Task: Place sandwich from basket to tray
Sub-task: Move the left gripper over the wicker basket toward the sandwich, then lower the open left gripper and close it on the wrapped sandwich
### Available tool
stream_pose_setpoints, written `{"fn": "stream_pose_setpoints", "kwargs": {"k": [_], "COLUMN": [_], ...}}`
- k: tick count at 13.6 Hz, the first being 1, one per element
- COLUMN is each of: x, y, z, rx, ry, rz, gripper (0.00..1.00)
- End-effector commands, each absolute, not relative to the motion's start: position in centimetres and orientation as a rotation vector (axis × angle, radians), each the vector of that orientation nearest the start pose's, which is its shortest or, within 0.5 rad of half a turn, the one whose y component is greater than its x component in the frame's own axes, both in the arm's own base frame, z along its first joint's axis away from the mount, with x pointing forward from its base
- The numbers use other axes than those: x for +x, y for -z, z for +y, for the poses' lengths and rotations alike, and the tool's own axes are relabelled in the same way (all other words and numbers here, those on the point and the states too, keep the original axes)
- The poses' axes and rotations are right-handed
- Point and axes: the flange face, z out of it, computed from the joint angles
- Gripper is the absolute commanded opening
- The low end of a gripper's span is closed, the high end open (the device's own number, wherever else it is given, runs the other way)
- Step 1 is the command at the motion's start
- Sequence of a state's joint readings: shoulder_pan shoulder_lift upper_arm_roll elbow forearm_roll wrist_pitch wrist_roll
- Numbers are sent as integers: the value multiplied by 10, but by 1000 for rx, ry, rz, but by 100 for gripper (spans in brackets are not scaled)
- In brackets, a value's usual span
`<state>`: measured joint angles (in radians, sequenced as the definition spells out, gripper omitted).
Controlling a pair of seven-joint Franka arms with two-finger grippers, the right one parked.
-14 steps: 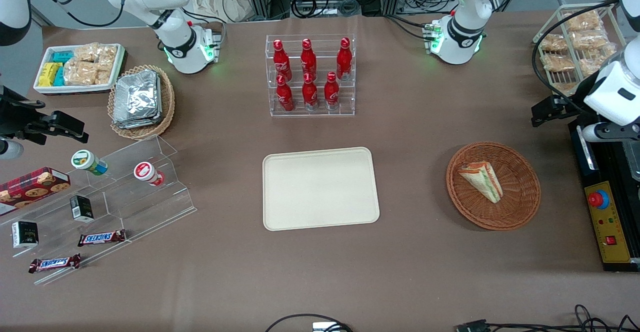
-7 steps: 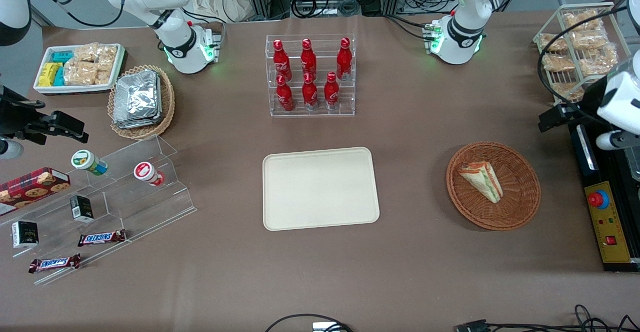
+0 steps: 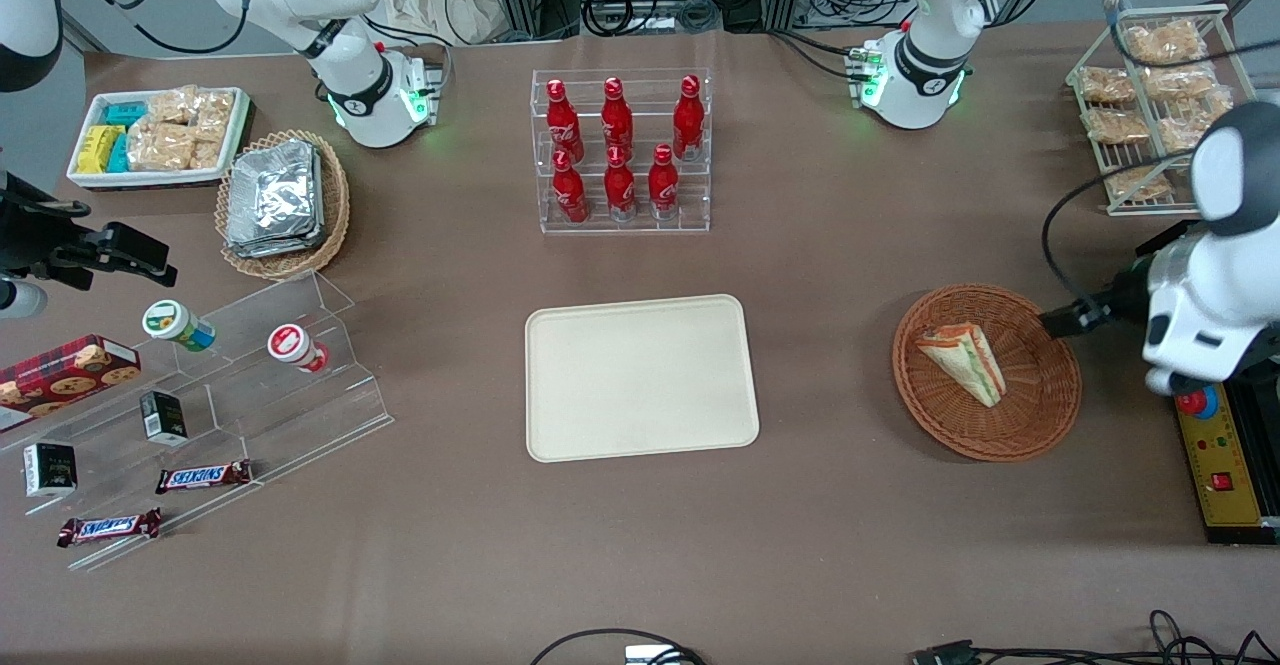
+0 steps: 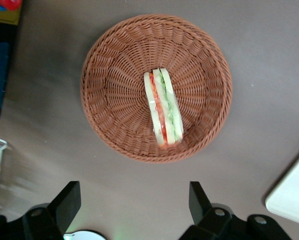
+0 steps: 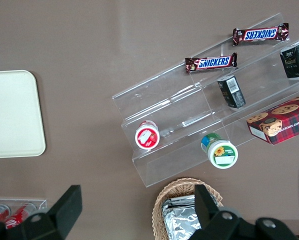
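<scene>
Inside the basket point(image 3: 987, 372), the sandwich point(image 3: 962, 361) lies on its side, filling edge up, untouched. Left gripper point(image 4: 134, 200) hangs above the basket's rim, fingers spread wide and empty, probably lining up for a descent across the bread faces. Toward the parked arm from the basket, the tray point(image 3: 640, 377) sits bare. Fingertips are visible in the wrist view, but exact alignment is unclear.
</scene>
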<state>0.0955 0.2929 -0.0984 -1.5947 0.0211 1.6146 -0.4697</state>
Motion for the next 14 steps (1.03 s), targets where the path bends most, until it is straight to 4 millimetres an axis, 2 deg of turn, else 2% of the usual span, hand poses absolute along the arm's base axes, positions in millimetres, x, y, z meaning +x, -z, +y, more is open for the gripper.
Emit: {"fn": "stream_pose_setpoints", "kwargs": {"k": [1, 5, 8, 14], "x": [632, 645, 647, 635], "y": [-402, -343, -315, -269], "z": [1, 3, 2, -3], "rx": [-2928, -2919, -2915, -2906], "ry": [-432, -467, -467, -463], "rz": [-800, -838, -871, -937], "gripper": [96, 96, 96, 97]}}
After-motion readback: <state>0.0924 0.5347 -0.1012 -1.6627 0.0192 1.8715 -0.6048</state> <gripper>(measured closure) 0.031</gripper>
